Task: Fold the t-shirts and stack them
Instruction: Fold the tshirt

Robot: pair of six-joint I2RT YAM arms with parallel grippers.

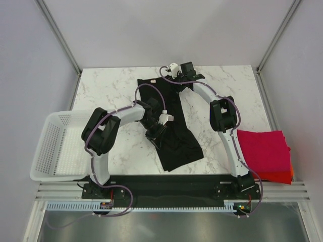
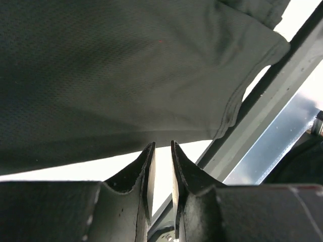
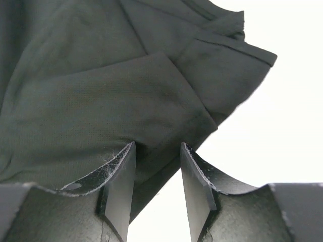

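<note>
The black t-shirt lies rumpled right of the white basket, toward the folded red tees. The right gripper gapes astride its edge and the left gripper is barely parted and empty, both seemingly readying a fold.

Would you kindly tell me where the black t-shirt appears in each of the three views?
Top external: black t-shirt lies across the middle of the table.
Left wrist: black t-shirt fills the upper part.
Right wrist: black t-shirt fills the upper left.
Shared landmark: the white table beyond its edge.
</note>
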